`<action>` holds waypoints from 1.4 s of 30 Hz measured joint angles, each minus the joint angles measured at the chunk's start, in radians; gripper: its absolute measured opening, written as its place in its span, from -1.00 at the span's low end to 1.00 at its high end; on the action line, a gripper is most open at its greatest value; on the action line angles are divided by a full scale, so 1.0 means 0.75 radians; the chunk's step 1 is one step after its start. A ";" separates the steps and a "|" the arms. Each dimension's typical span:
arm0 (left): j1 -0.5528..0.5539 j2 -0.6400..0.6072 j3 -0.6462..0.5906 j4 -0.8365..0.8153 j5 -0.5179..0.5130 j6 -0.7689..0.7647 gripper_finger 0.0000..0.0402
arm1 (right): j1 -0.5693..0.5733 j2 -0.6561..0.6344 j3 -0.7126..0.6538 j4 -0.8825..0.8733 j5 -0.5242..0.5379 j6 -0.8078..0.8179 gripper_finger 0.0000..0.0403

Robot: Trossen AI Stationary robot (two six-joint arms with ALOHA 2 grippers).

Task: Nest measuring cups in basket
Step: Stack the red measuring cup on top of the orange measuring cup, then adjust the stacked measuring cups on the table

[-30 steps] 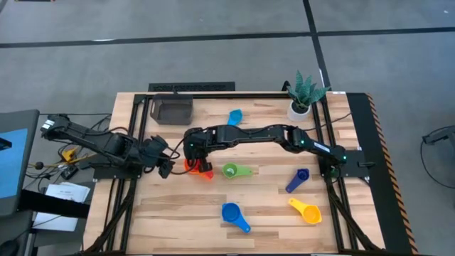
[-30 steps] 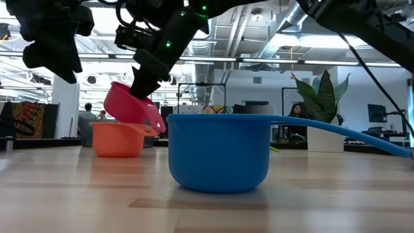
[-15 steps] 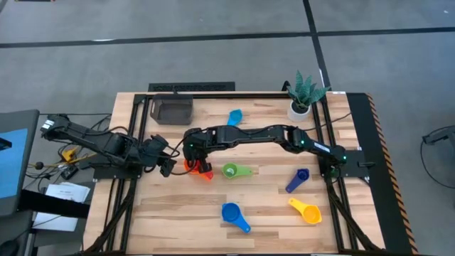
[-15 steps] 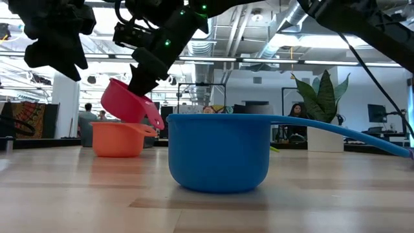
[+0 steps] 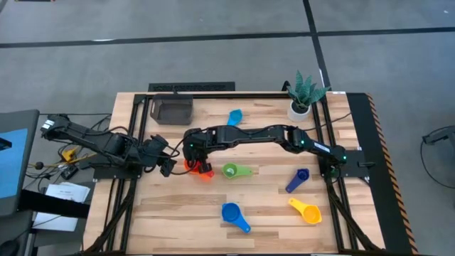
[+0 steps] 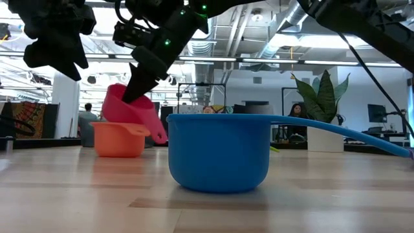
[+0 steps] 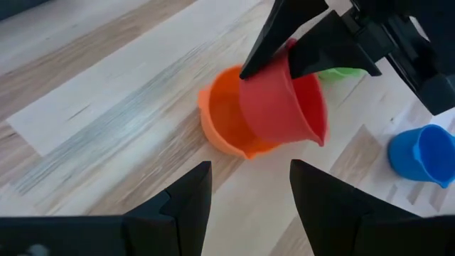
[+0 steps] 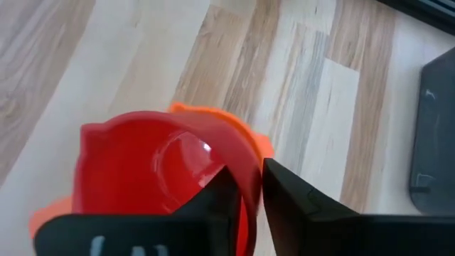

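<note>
Right gripper (image 6: 139, 81) opening around rim of tilted red cup (image 6: 132, 111), resting half inside orange cup (image 6: 118, 138) directly below. Left gripper (image 7: 245, 206) just beside, fingers apart, empty. Basket (image 5: 173, 109) well beyond.

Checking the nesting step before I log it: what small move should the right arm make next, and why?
Probably finish opening the right claw and lift clear. The red cup sits tilted in the orange cup, its wall between the claw's fingers, so letting go should let it settle. The left claw waits open nearby.
</note>
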 joint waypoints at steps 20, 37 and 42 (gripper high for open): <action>0.000 0.000 0.000 0.002 0.000 -0.050 -0.11 | -0.072 -0.001 0.001 -0.058 -0.141 0.256 -0.53; -0.001 0.079 -0.015 0.007 0.028 -0.045 -0.11 | -0.196 -0.091 0.006 -0.359 -0.240 0.661 -0.55; -0.018 0.150 -0.052 0.027 0.098 -0.016 -0.11 | -0.155 -0.092 0.001 -0.502 -0.239 0.659 -0.76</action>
